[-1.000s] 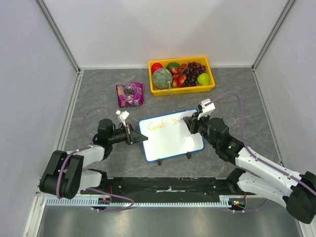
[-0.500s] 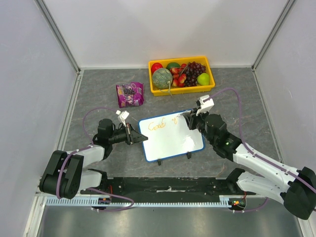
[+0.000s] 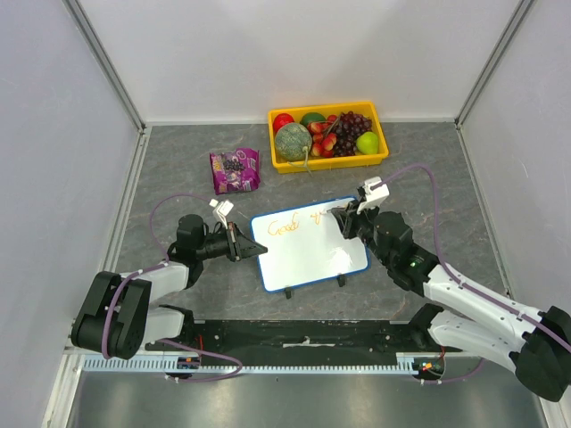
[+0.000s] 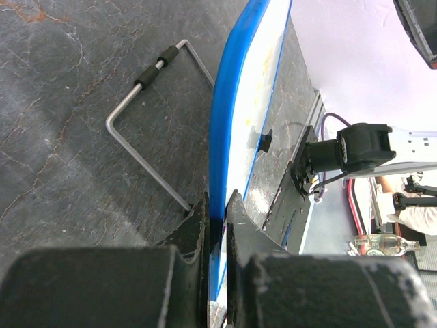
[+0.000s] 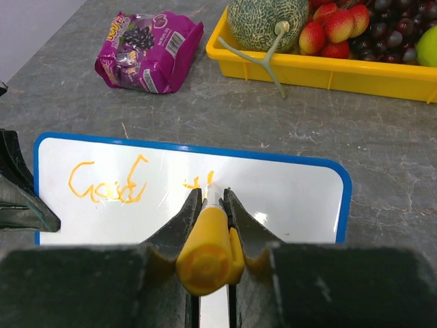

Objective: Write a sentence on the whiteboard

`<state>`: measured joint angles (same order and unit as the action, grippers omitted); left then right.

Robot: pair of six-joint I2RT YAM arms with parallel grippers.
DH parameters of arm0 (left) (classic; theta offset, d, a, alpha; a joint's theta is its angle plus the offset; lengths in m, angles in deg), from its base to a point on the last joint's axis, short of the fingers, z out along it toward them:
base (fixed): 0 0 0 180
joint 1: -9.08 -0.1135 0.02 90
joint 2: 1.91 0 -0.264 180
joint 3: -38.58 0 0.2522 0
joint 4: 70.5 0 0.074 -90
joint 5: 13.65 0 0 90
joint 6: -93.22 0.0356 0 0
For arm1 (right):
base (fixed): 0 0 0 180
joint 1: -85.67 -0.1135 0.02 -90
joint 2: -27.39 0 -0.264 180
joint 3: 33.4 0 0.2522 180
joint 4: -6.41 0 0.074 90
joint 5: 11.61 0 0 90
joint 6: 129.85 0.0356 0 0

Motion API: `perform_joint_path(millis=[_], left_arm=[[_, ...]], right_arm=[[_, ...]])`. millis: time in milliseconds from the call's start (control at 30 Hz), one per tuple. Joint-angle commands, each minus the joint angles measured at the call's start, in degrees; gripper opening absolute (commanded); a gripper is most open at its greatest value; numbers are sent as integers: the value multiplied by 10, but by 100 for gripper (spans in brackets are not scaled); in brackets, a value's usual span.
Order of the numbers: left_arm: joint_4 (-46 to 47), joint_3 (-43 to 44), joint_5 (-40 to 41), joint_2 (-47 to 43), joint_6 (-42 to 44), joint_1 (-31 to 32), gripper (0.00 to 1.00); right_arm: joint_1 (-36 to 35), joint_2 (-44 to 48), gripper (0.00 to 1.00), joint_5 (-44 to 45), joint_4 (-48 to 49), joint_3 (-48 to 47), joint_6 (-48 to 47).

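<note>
- White, stiff and probably light: in the top view the whiteboard [image 3: 308, 257] sits on the grey table [image 3: 169, 160] between the two arms. It is a thin flat panel with a smooth face that likely slips, so I'd pinch it at the blue rim and not on the writing face.
- Top view: the sentence [image 3: 285, 226] runs along the far edge, one orange word plus a few strokes. Far from finished, I judge.
- Top view: left gripper [image 3: 259, 251] is at the board's left edge. Right gripper [image 3: 341, 217] is over its far right part.
- Left wrist view: left gripper [image 4: 217, 215] is closed tight on the whiteboard [image 4: 220, 137], blue rim sandwiched between both fingers. A wire stand [image 4: 143, 126] shows just beside the rim.
- Right wrist view: right gripper [image 5: 210, 198] is clamped on an orange marker [image 5: 205, 253]. The tip is down on the whiteboard [image 5: 293, 198], right of the sentence [image 5: 109, 183], with small strokes at the tip.
- The marker barrel looks hard and smooth and could twist under pressure. The board could skid without the left hold.
</note>
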<state>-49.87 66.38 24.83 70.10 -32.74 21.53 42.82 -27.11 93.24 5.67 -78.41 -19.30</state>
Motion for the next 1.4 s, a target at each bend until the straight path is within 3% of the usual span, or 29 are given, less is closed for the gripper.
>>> perform_joint_path(millis=[0, 433, 967, 1367], left_arm=[[-44, -1, 95, 15, 27, -5, 2], [-44, -1, 95, 14, 27, -5, 2], [-44, -2, 95, 15, 27, -6, 2], [-44, -1, 95, 16, 27, -6, 2]], right_arm=[[2, 11, 0, -11, -33, 25, 4], [2, 42, 0, -38, -53, 47, 20], [2, 8, 0, 18, -3, 6, 17], [2, 11, 0, 57, -27, -9, 2]])
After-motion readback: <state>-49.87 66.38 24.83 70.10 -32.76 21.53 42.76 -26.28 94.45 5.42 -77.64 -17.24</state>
